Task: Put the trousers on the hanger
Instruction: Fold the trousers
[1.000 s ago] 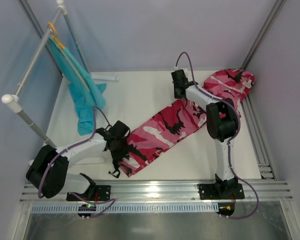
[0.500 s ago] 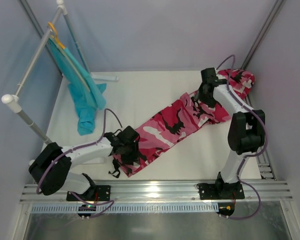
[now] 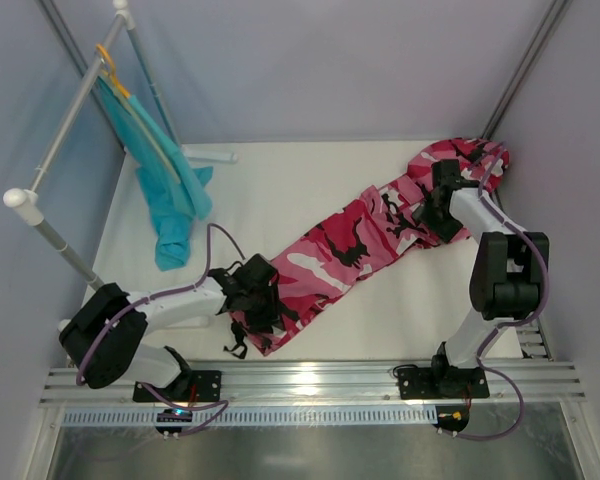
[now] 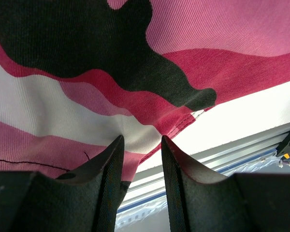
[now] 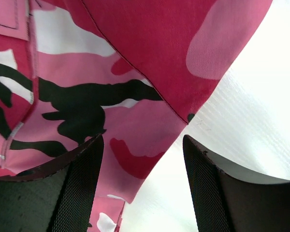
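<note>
Camouflage trousers (image 3: 340, 250) lie diagonally across the table (image 3: 280, 190). Right gripper (image 5: 142, 145): jaws apart above the far-right-corner end. Left gripper (image 4: 140, 145): jaws narrowly gapped at the near hem, grip cannot be told.

The trousers (image 3: 350, 245) lie diagonally across the table (image 3: 280, 190), from near left to far right. A rack (image 3: 65, 125) stands far left, a garment (image 3: 170, 190) hanging on it.

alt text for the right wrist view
Pink, black and white camouflage trousers fill the upper left, lying on a white table. The right hand's two dark fingers stand wide apart at the bottom, above the cloth's edge, gripping nothing.
</note>
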Action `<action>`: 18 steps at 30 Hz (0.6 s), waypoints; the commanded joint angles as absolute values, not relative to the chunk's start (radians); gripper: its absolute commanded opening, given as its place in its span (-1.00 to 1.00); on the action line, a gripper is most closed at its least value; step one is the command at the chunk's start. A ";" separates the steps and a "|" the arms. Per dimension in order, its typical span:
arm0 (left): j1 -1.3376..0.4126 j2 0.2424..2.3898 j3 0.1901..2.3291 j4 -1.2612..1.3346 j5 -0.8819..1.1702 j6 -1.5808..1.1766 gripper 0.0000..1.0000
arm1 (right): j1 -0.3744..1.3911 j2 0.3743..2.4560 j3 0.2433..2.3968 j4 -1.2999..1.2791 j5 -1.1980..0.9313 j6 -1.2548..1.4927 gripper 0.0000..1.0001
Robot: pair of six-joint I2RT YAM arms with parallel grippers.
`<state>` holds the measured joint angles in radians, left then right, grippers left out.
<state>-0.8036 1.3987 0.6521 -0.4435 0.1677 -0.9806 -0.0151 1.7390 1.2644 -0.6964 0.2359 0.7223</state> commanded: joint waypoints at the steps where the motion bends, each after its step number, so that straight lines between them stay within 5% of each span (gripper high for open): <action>1: -0.810 1.419 0.604 -0.483 0.074 -0.973 -0.24 | -0.017 1.721 1.224 -0.640 0.227 0.775 0.39; 5: -0.810 1.402 0.611 -0.531 0.041 -0.973 -0.24 | -0.021 1.746 1.206 -0.623 0.265 0.790 0.34; 8: -0.810 1.396 0.615 -0.554 0.020 -0.976 -0.24 | -0.049 1.762 1.171 -0.579 0.304 0.790 -0.18; 14: -0.810 1.391 0.614 -0.587 0.009 -0.980 -0.24 | -0.121 1.810 1.184 -0.578 0.350 0.762 -0.89; 18: -0.810 1.387 0.623 -0.610 0.009 -0.985 -0.24 | -0.150 1.810 1.183 -0.555 0.382 0.739 -0.93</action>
<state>-0.8104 1.3746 0.6510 -0.4881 0.1154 -0.9966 -0.1265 1.8137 1.1797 -0.6025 0.3038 0.7609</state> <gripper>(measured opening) 0.380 0.039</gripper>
